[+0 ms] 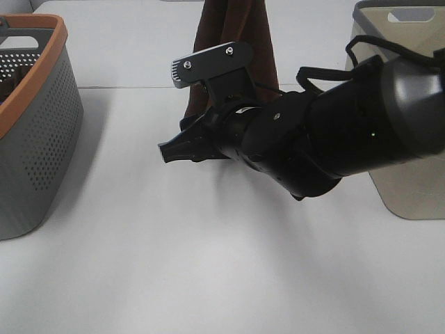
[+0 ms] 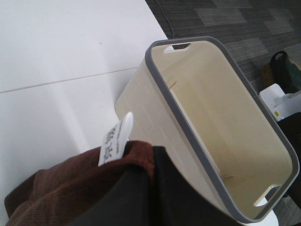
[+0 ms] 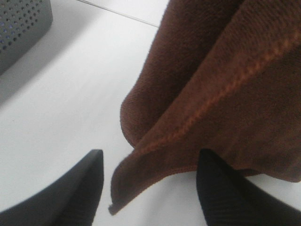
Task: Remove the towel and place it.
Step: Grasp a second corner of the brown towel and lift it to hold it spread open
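Towel (image 1: 236,28) hanging, between grey basket (image 1: 42,139), beige basket (image 1: 417,188)

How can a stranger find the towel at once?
Above the white table, between the orange-rimmed grey basket and the beige basket, a dark brown towel hangs in folds. It is the only hanging cloth, with a white tag at one edge.

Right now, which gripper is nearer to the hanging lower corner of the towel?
Right. The right gripper stands open around that corner of the towel; the left gripper is shut on its upper edge, beside the white tag.
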`<state>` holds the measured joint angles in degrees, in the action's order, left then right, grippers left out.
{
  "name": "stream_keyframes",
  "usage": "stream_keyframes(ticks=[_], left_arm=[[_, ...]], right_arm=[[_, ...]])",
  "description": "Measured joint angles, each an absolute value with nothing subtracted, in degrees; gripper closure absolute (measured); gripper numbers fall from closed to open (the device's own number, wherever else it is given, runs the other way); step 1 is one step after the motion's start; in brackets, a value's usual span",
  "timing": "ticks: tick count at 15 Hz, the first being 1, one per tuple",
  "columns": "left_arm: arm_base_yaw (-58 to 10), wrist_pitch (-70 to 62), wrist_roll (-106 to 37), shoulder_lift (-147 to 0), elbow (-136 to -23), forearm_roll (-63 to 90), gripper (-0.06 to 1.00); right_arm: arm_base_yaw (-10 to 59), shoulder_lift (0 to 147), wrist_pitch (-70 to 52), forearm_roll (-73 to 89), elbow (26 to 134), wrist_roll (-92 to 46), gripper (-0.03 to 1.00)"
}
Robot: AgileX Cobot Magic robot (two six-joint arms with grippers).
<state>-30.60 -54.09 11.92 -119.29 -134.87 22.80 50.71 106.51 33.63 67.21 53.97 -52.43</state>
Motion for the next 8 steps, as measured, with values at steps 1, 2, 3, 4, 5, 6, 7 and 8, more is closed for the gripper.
stream_keyframes(ticks=[1,2,3,4,5,6,7,8], left_arm=[[-30.6,-54.1,11.9,-119.3,-134.9,22.8,0.94],[-30.6,-54.1,11.9,-119.3,-134.9,22.8,0.94],[-30.6,-54.1,11.9,-119.3,-134.9,22.8,0.94],[-30.6,-54.1,11.9,-119.3,-134.9,22.8,0.94],[-30.6,-54.1,11.9,-119.3,-134.9,22.8,0.94],[-30.6,-54.1,11.9,-119.3,-134.9,22.8,0.94],[-30.6,-54.1,11.8,-119.3,-134.9,22.8,0.94],[-30.6,-54.1,11.2,-119.3,-134.9,22.8,0.94]], right_arm=[[50.0,107.3,32.9,67.2,54.3,-52.4,0.40],[50.0,107.3,32.9,67.2,54.3,-52.4,0.40],[49.3,108.6,30.8,66.1,55.9,-52.4,0.40],[49.3,108.6,30.8,66.1,55.9,-52.4,0.40],[49.2,109.2,30.0,65.0,57.1,-52.4,0.40],[49.2,109.8,30.1,65.0,57.9,-52.4,0.40],[48.1,111.0,30.0,66.7,58.0,-52.4,0.40],[47.6,111.3,30.1,67.6,58.0,-52.5,0.40]])
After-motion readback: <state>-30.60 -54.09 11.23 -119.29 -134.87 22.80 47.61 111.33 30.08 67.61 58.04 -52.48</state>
